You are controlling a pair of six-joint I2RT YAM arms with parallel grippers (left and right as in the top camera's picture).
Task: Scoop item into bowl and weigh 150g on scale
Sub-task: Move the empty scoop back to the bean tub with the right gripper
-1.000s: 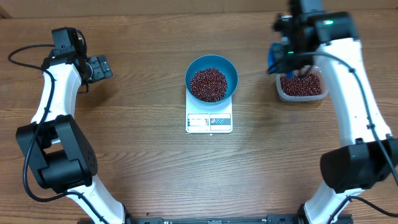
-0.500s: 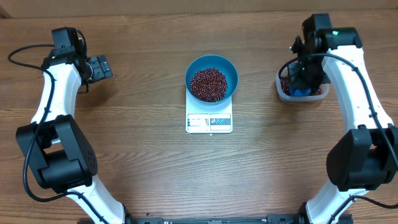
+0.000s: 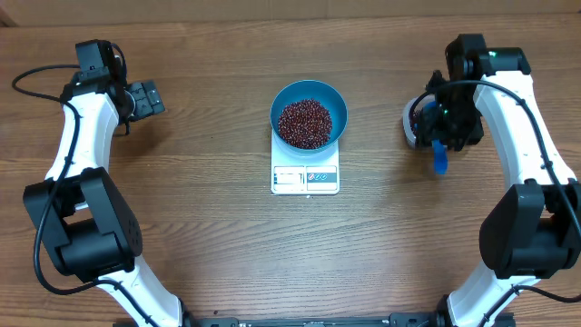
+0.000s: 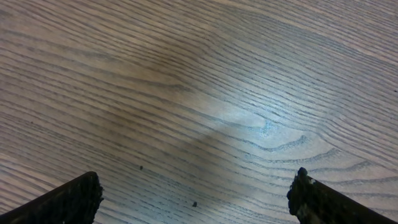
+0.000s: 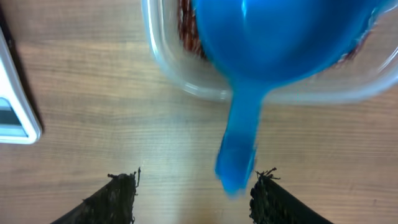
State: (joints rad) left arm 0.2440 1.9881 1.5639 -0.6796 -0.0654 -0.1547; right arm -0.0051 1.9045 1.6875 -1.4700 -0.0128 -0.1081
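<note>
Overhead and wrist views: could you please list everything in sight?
beans: many, red-brown, heaped in bowl, more in tub
bowl: one, blue, on scale
scale: one, white, table centre
tub: one, clear, right side
scoop: one, blue, over tub, handle sticking out
table: one, brown wood
left arm: one, white and black, jaws open over bare wood
right arm: one, white and black, jaws apart beside scoop handle

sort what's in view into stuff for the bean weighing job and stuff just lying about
For the job: beans, blue bowl, white scale under it, clear tub, blue scoop at the tub, right gripper.
Lying about: only the left gripper, open over the table.
</note>
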